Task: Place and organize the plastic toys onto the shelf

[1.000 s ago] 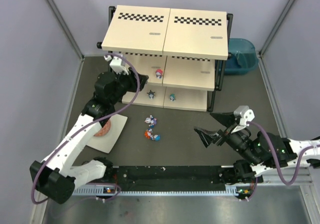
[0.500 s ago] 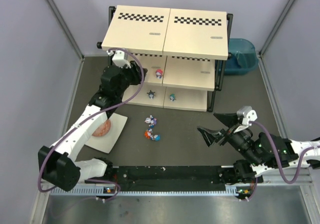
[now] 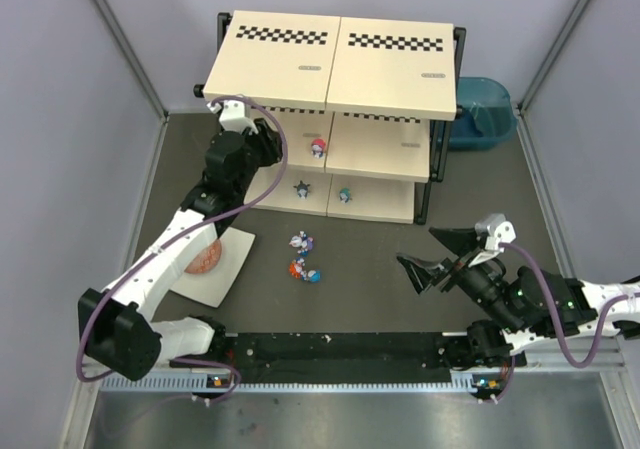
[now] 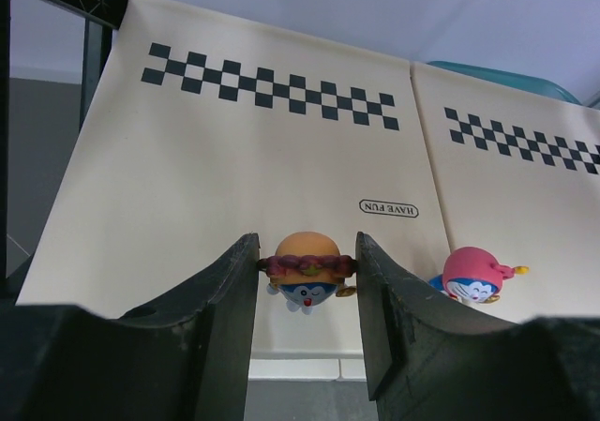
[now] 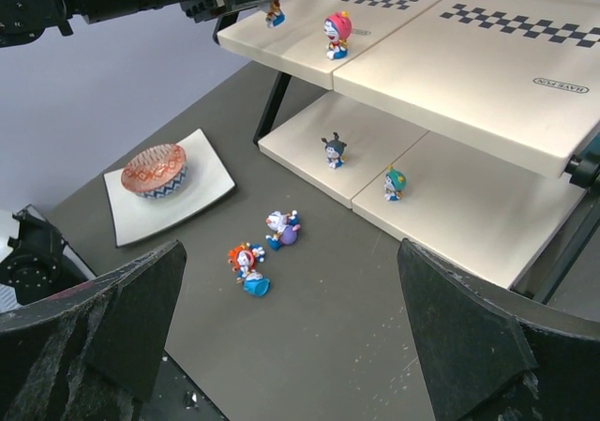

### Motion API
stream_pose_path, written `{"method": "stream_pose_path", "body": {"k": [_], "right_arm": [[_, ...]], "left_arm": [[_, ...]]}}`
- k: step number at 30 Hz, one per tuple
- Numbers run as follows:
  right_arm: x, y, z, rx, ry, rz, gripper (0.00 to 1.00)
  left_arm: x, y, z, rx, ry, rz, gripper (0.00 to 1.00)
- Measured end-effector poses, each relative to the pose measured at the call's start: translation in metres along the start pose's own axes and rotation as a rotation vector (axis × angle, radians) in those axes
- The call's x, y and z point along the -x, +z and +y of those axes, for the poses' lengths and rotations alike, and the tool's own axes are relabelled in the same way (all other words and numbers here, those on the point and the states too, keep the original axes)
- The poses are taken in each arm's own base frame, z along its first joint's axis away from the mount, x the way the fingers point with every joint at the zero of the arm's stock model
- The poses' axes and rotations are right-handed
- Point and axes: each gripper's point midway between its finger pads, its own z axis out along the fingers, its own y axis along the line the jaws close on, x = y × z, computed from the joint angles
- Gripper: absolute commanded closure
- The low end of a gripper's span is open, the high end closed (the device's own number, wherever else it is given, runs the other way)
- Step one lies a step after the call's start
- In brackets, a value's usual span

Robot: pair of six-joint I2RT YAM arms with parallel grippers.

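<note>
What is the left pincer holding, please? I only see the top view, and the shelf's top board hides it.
Observer: The left pincer is shut on an orange-headed toy.
Operator: Where exactly is it?
Observer: The right wrist view shows it at the left end of the middle board; whether it touches is unclear.
Operator: Is anything close by?
Observer: A pink-headed toy stands on that board to its right, with a gap between them.

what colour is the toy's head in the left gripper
The toy has an orange head, maroon band; left wrist view.
</note>
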Motion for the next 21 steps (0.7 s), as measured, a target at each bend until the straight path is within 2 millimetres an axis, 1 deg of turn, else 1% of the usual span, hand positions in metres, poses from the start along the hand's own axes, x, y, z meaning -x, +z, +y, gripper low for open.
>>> {"method": "stream_pose_path", "body": {"k": [5, 13, 21], "right_arm": [[0.001, 0.000, -0.001, -0.004, 0.005, -0.002, 0.04], [0.000, 0.000, -0.002, -0.012, 0.005, 0.000, 0.04], [0.000, -0.002, -0.007, -0.018, 0.007, -0.002, 0.04]], "left_arm": [[-0.004, 0.001, -0.002, 0.031, 0.016, -0.005, 1.00], [0.000, 0.002, -0.010, 0.057, 0.021, -0.050, 1.00], [-0.013, 0.005, -0.010, 0.085, 0.031, -0.035, 1.00]]}}
